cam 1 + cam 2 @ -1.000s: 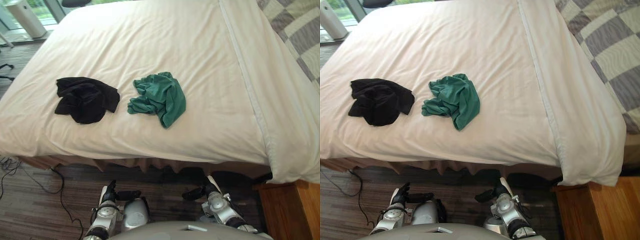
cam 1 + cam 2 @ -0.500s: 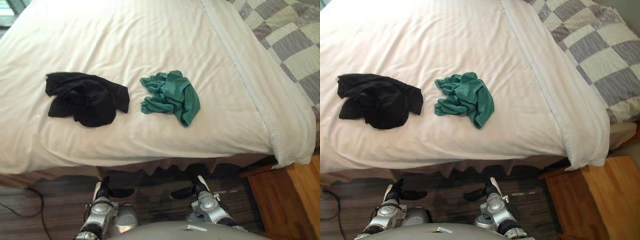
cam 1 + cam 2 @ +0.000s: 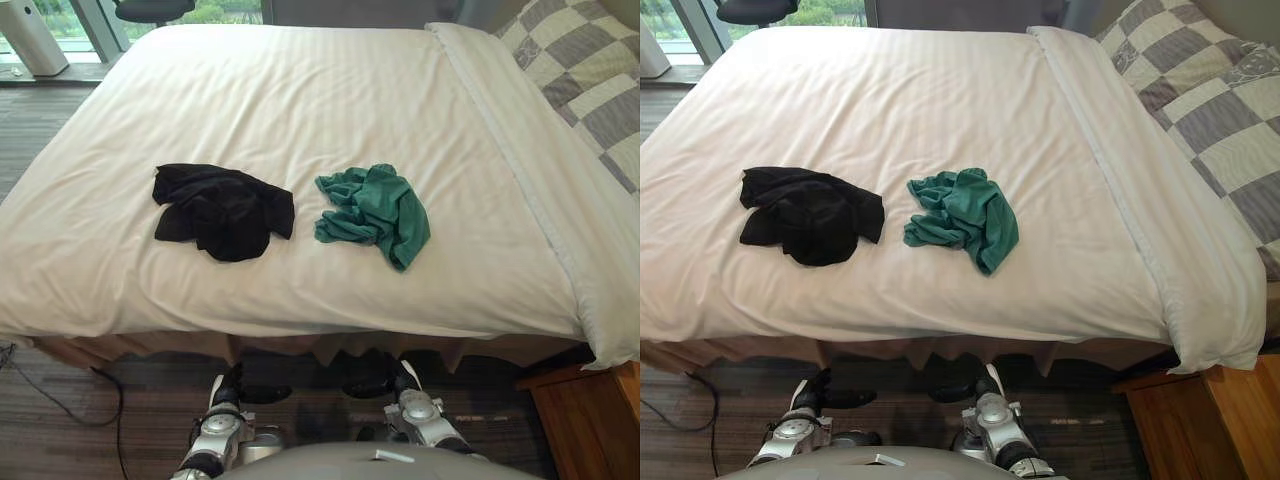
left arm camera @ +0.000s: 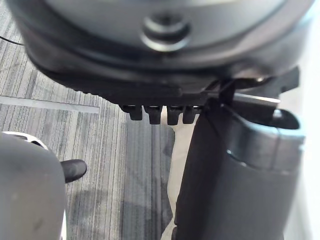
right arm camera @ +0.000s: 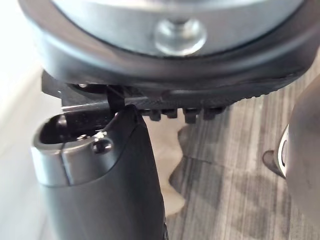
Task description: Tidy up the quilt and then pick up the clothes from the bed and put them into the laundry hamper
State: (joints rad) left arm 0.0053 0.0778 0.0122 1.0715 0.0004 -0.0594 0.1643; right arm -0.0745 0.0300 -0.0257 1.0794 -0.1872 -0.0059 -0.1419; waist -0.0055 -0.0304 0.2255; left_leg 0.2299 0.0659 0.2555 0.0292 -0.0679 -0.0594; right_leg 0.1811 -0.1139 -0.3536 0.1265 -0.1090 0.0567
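Left eye view has the green garment (image 3: 375, 210) on the white quilt (image 3: 300, 100), the black garment (image 3: 222, 208) just beside it on the robot's left. The left hand (image 3: 232, 382) and right hand (image 3: 398, 378) hang low in front of it, below the quilt's near edge, fingers relaxed and holding nothing. My worry is that a reach for the green garment pinches quilt along with it and drags the smooth cover into wrinkles, or nudges the black one. Beyond the green garment the quilt lies bare, while to its right a folded border (image 3: 520, 170) and a wooden cabinet (image 3: 590, 420) crowd the corner.
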